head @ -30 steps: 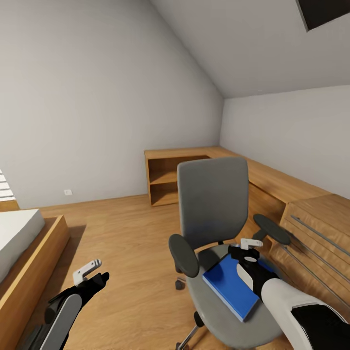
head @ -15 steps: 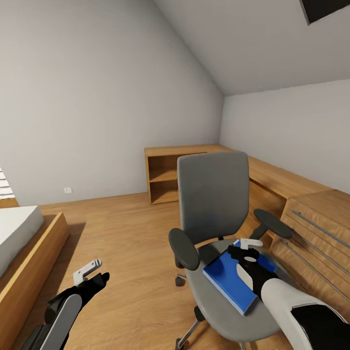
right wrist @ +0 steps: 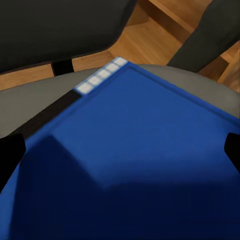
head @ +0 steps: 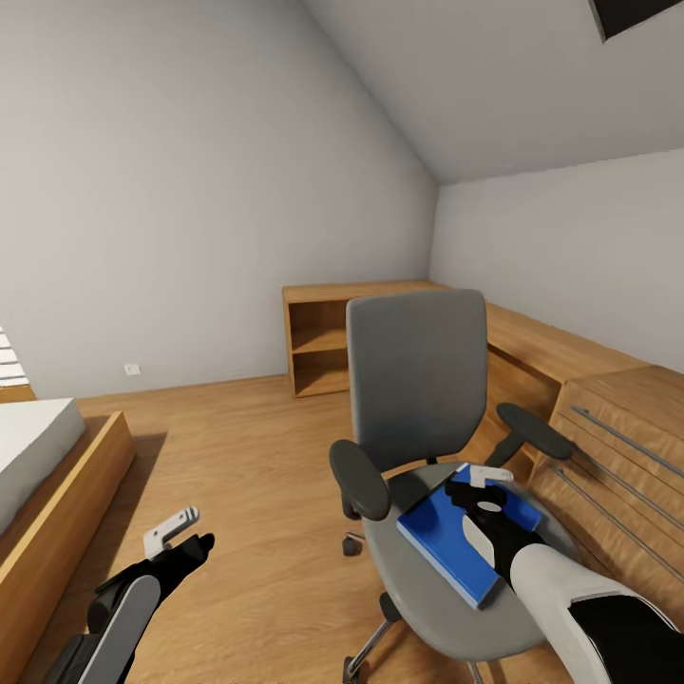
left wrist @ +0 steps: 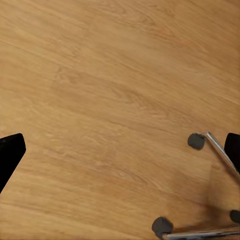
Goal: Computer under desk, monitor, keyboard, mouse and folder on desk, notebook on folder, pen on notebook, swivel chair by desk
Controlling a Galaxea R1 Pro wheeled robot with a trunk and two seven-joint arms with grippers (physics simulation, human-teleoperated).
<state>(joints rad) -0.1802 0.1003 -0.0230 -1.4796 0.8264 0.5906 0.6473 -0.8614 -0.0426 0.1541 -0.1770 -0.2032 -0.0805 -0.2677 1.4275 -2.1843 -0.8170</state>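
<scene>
Folder [head: 446,543] lies flat on the chair [head: 418,380] seat; right gripper [head: 483,484] hovers over it, fingers spread. Best to drop onto an edge, then clamp.

light wood floor [head: 256,446], sloped grey ceiling [head: 494,85], low wood cabinets [head: 328,332], bed [head: 38,475] at left.
</scene>
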